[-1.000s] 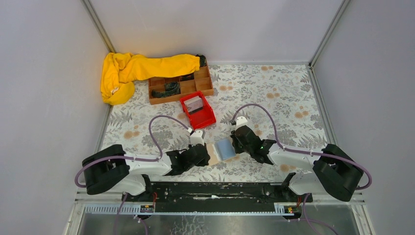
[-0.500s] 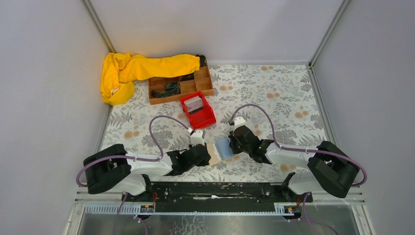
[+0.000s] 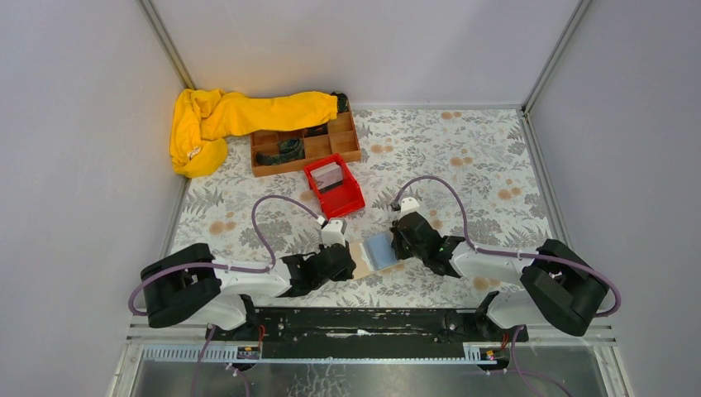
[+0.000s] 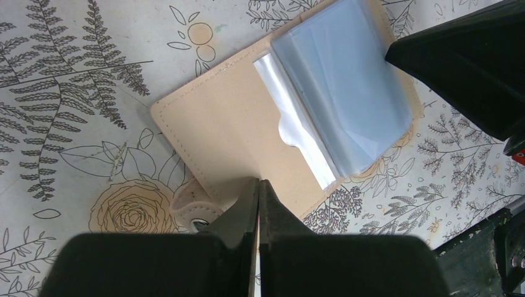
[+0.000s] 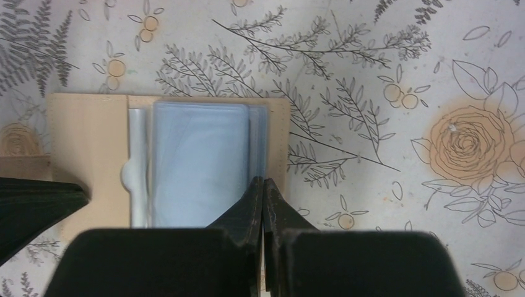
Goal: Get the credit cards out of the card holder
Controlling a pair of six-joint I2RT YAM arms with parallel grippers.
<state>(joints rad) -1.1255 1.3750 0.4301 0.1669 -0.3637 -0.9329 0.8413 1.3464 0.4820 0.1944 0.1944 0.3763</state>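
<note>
Right tool just pinched shut at the edge of the clear sleeves in the soft tan card holder lying open on the floral table, left tool closed too, pinning the tan flap, so probably a card pull's starting.

Floral-print table, open card holder, red bin, wooden tray, yellow cloth
</note>
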